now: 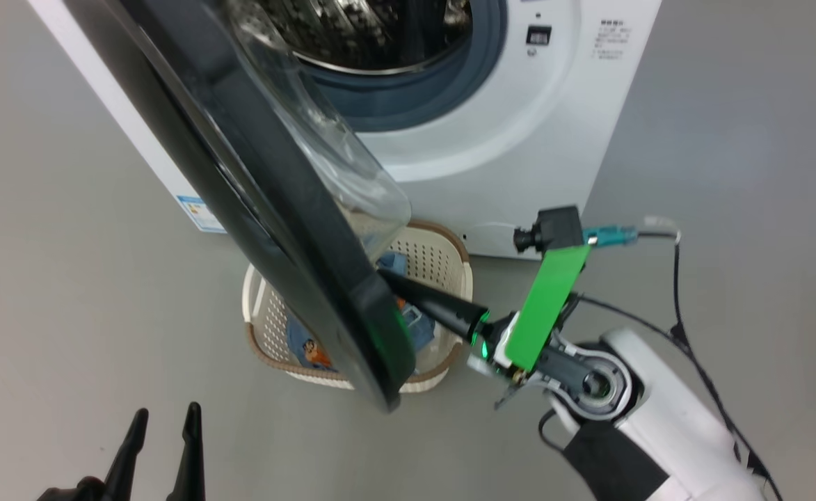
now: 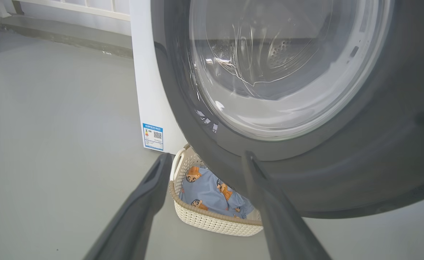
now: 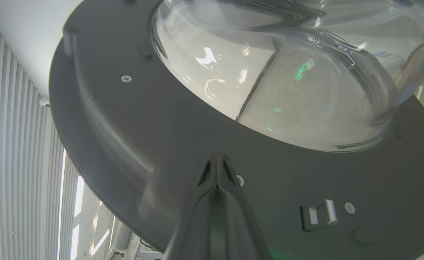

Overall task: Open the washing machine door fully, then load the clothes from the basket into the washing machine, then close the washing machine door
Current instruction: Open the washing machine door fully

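The right arm is reaching in from the lower right of the head view, wrist bent, with the right gripper pointing up-left. Its fingers are pressed together, gripping nothing. In the right wrist view the right gripper is resting its tips against the dark inner ring of the washing machine door, just below the glass dome.

The left gripper is standing low with its fingers spread wide, empty and well apart from the door.

Beyond the left gripper, the basket is sitting on the floor under the half-open door, holding the clothes. The washing machine is standing behind the basket, its drum exposed.
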### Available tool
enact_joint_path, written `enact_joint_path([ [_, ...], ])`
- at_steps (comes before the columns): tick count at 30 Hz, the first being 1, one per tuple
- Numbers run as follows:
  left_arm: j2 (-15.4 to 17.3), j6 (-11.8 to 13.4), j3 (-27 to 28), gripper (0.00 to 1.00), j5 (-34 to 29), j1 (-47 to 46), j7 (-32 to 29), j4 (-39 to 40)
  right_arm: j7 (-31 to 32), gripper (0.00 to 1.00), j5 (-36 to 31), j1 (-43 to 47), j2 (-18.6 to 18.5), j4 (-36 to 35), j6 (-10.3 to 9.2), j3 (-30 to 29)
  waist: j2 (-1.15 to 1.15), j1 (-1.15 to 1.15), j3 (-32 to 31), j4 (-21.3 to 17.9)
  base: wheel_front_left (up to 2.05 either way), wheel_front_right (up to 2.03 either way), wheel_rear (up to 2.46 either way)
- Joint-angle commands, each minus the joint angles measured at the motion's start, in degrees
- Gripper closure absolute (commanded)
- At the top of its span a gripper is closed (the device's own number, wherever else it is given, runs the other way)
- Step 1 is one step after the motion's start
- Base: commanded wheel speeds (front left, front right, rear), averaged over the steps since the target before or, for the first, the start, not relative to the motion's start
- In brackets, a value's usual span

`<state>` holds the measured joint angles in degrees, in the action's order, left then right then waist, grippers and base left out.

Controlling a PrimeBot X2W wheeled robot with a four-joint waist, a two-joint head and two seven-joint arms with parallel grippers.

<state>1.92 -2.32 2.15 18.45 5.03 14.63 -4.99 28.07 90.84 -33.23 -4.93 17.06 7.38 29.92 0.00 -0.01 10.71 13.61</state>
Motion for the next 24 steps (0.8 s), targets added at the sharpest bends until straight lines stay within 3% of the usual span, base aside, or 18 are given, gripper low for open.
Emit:
enact_joint_path([
  [1,0.96,0.30,1.72,0.00,0.18,-0.19,0.37,1.13,-0.55,1.00,0.75,0.80,1.99,-1.58,0.11,1.67,0.00,0.01,-2.18,1.26,0.00,0.00,0.00],
  [24,0.96,0.13,0.58,0.00,-0.23,1.96,0.37,1.04,-17.87,1.00,7.19,1.27,2.04,0.73,0.11,16.75,0.00,0.01,-6.07,6.66,0.00,0.00,0.00],
])
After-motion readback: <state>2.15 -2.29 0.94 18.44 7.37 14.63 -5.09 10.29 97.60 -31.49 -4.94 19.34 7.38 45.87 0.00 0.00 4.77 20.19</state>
